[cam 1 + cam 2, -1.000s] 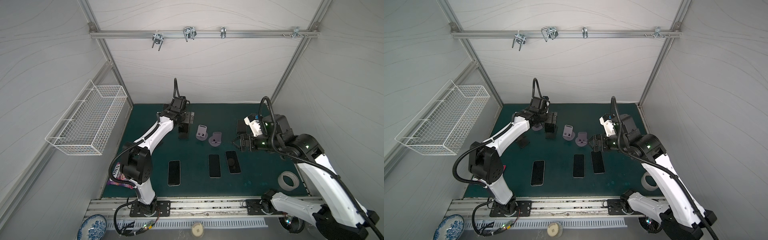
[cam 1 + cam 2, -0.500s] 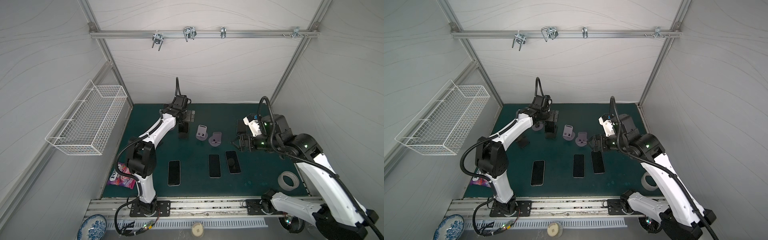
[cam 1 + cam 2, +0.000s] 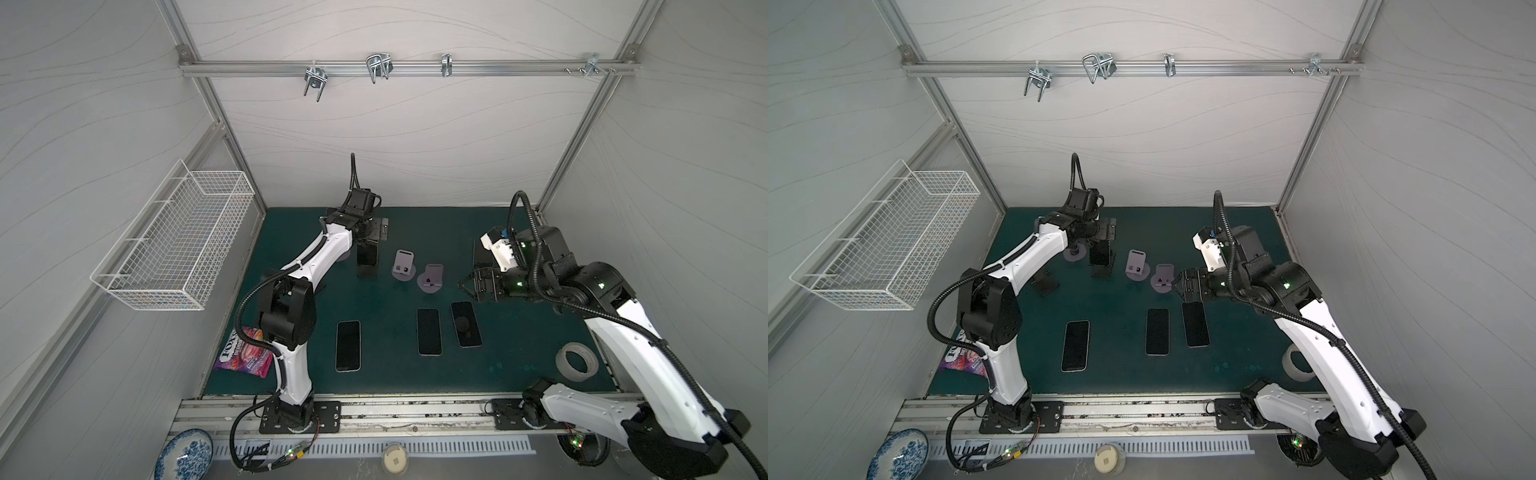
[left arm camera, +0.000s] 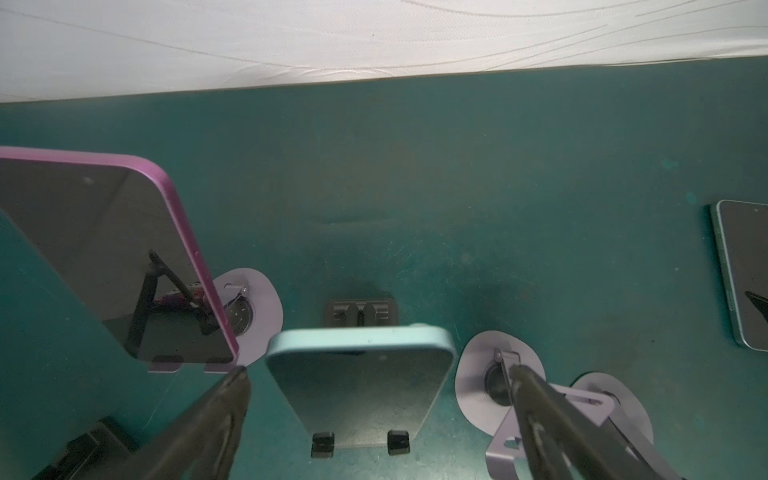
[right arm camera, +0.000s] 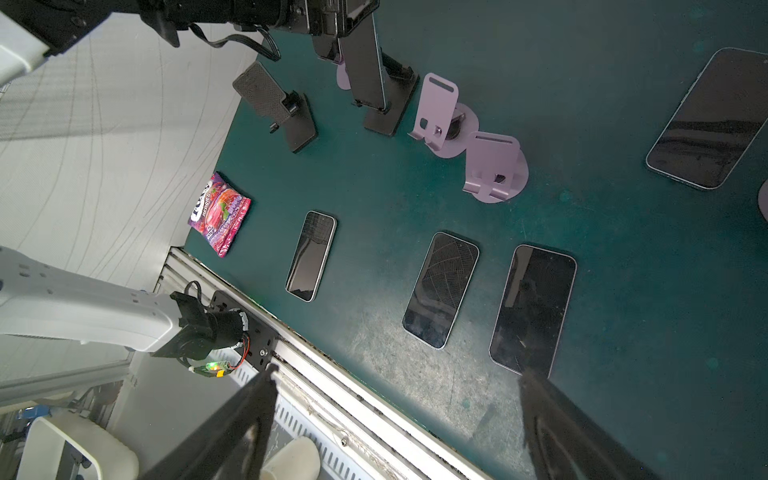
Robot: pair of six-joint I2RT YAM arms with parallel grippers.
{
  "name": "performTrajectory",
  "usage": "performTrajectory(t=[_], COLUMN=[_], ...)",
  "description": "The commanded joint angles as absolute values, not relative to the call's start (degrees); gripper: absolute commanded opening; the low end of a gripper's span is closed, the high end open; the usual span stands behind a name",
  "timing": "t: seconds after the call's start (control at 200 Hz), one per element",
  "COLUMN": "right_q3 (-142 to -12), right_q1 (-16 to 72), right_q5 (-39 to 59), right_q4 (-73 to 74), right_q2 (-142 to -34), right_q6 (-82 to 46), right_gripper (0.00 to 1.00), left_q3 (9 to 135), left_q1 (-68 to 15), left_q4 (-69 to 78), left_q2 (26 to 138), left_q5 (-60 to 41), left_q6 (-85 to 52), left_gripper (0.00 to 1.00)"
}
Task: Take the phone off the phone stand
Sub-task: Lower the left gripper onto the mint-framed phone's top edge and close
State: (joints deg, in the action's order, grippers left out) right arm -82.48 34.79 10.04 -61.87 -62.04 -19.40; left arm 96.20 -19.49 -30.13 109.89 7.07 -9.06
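Observation:
A light-blue phone leans on a black phone stand at the back of the green mat; both top views show it as a dark slab. My left gripper is open above it, one finger on each side of the phone's top edge, with gaps on both sides. In the top views the left gripper hangs just behind the phone. My right gripper is open and holds nothing, over the mat's right part.
A pink phone stands on a lilac stand beside the left finger. Two bare lilac stands and a bare black stand are nearby. Three phones lie flat in front. A tape roll and a candy bag are at the front corners.
My left arm has stretched a little farther back and right, bringing its gripper over the phone on the black stand. The right arm has hardly moved; its jaws have spread slightly.

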Motion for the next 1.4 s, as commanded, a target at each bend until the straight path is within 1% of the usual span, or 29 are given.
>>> performTrajectory(t=[0.0, 0.24, 0.52, 0.805, 1.12, 1.395], right_q3=[-82.89, -83.07, -82.63, -82.29, -80.73, -80.41], right_q1=[34.62, 34.60, 34.58, 34.60, 34.55, 34.51], right_q5=[10.10, 10.00, 9.67, 9.05, 8.66, 8.00], right_q4=[-61.70, -61.45, -61.11, -61.17, -60.83, -60.82], right_q2=[-62.22, -62.84, -63.17, -63.13, -62.62, -62.41], right_q6=[-17.76, -17.75, -17.49, -17.45, -17.84, -17.85], right_gripper=[0.92, 0.92, 0.92, 0.92, 0.92, 0.92], left_q3=[99.40, 99.41, 99.89, 101.02, 101.10, 101.16], left_q1=[-19.16, -19.16, -18.98, -18.87, -18.74, -18.35], left_q4=[-30.06, -30.38, -30.33, -30.07, -30.26, -30.06], left_q2=[111.38, 112.39, 113.70, 115.29, 116.32, 116.73], left_q5=[7.72, 9.45, 8.23, 7.08, 7.07, 6.77], left_q6=[-9.58, -9.96, -8.98, -8.59, -8.17, -8.61], left_gripper=[0.99, 0.99, 0.98, 0.93, 0.91, 0.84])
